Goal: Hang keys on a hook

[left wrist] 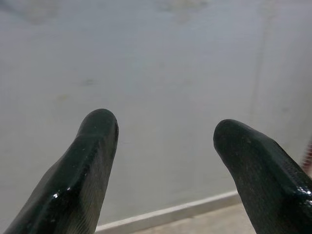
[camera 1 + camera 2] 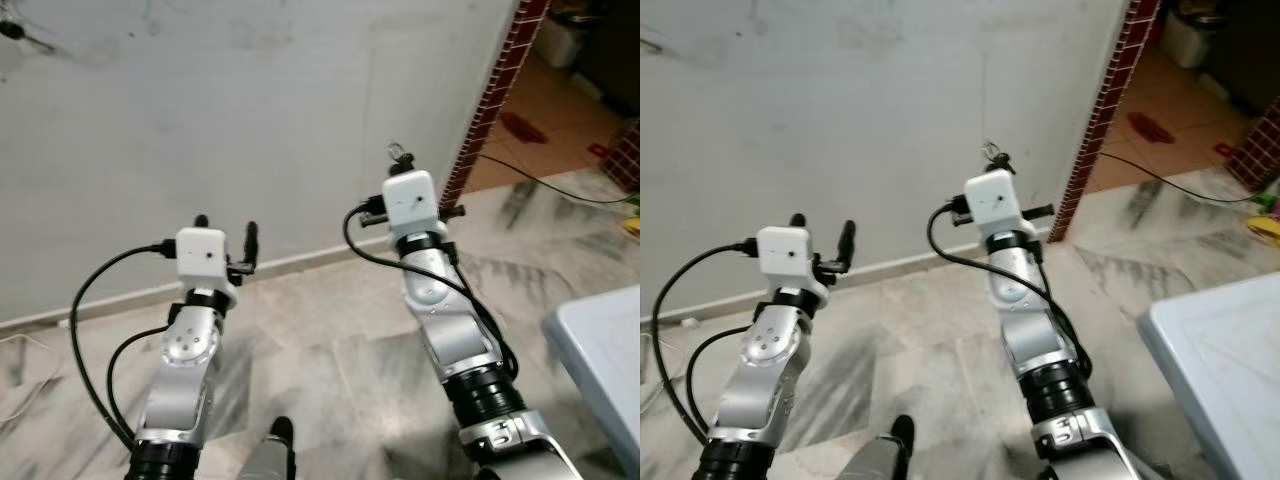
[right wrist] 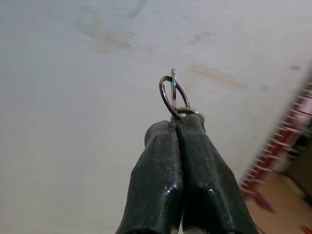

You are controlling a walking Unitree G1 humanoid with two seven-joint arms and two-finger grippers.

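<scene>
My right gripper (image 3: pixel 176 126) is shut on a set of keys, and their metal ring (image 3: pixel 171 95) sticks out past the fingertips toward the plain white wall (image 2: pixel 250 110). In the eye views that ring (image 2: pixel 399 154) pokes up above the white wrist camera box of the raised right arm. To the left, my left gripper (image 2: pixel 226 228) is held lower, facing the same wall, with its two black fingers (image 1: pixel 92 161) spread apart and nothing between them. A dark hook can be made out on the wall at the top left.
A brick-red tiled wall edge (image 2: pixel 495 95) stands right of the right arm, with an orange-floored room beyond it. A pale blue-grey surface (image 2: pixel 605 345) juts in at the right. A black cable (image 2: pixel 560 188) runs across the marble floor (image 2: pixel 330 330).
</scene>
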